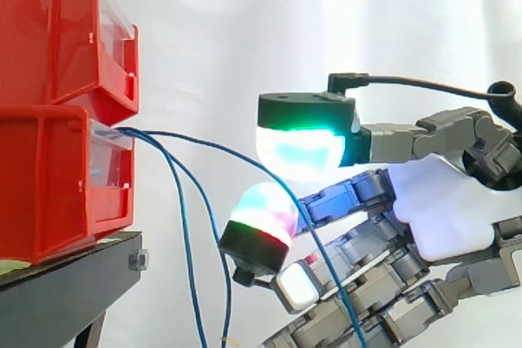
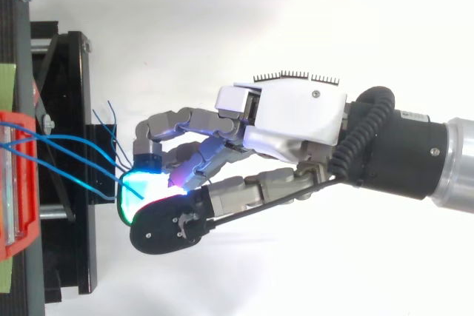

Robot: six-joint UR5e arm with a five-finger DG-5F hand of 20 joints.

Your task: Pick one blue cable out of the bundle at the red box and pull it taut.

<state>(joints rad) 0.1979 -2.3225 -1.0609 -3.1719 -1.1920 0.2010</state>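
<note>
- Side view: lower bin (image 1: 65, 185) sits on stand (image 1: 73, 283). The bundle (image 1: 184, 226) leaves the bin's front lip and hangs slack, so a strand can be reached out in the open.
- Hand (image 1: 444, 201) comes in level from the right, with one green pad (image 1: 302, 152) above and a red-green pad (image 1: 261, 218) below.
- One cable (image 1: 216, 147) arcs away from the rest and runs between those two pads. It looks pinched there, pads almost meeting, other fingers curled loosely underneath.
- Past the pinch the cable drops down across the lower fingers. It sags between bin and hand, so it is not taut yet.
- The pinch sits a little way out from the bin, probably to keep the pads clear of the other strands.
- Top view: hand (image 2: 296, 120) reaches toward the bin (image 2: 28, 205), fingers bent inward with tips bunched at the cyan glow.
- Blue strands fan from the bin toward the tips and one ends under the glowing pad. Loose ends poke out just beside it, apart from the pads.
- Judgement: grip is about set, and the next move is pulling away from the bin.
</note>
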